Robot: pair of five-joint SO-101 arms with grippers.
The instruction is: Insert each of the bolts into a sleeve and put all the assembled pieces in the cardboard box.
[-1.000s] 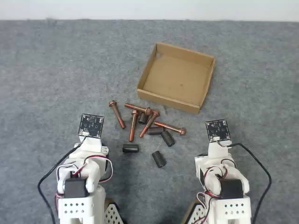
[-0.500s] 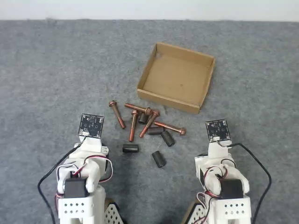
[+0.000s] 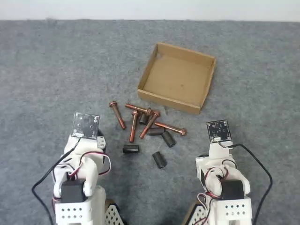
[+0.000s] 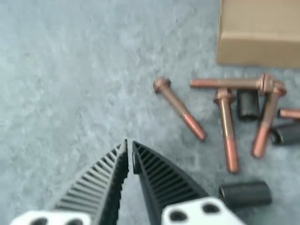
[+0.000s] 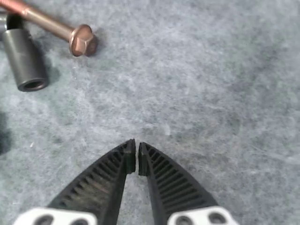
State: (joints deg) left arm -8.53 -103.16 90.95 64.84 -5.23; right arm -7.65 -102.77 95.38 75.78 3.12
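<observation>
Several copper bolts (image 3: 134, 125) and several black sleeves (image 3: 159, 160) lie loose on the grey carpet between my two arms and the cardboard box (image 3: 206, 96). The box is empty. My left gripper (image 4: 130, 147) is shut with nothing in it, hovering short of the nearest bolt (image 4: 179, 108); a sleeve (image 4: 244, 193) lies beside it. My right gripper (image 5: 136, 147) is shut and empty over bare carpet, with a bolt (image 5: 51, 28) and a sleeve (image 5: 24, 58) some way ahead of it. In the high view the left arm (image 3: 86, 125) is at the lower left and the right arm (image 3: 218, 131) at the lower right.
Grey carpet covers the whole table, with open room to the left of the pile and to the right of the box. A pale wall strip (image 3: 150, 9) runs along the far edge. Cables (image 3: 262, 168) trail beside both arm bases.
My left arm has lifted and stretched a little forward, away from its base. The right arm, bolts, sleeves and box have stayed put.
</observation>
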